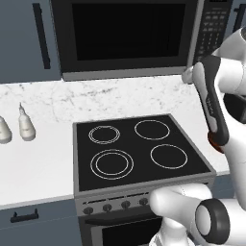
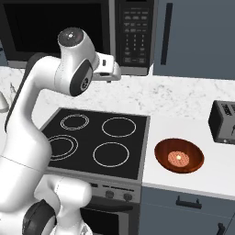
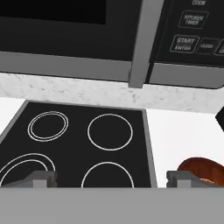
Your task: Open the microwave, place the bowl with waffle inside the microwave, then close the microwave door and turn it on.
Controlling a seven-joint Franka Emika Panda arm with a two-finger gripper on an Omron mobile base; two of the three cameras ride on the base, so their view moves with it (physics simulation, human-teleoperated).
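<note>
Jaws (image 3: 112, 179) are spread wide with nothing in them, hovering above the stove (image 3: 78, 144) just below the microwave door (image 3: 65, 30), which is shut. So we're at the opening step; next it probably has to catch the grey edge strip (image 3: 142, 48). The bowl (image 2: 179, 155) with the waffle (image 2: 178, 158) sits on the bench (image 2: 183, 105) right of the stove, near the front edge.

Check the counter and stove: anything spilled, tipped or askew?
Nothing stands out. The bowl sits upright on the counter right of the stove, waffle inside. The microwave door is shut, the toaster upright, and two bottles stand left of the stove.
</note>
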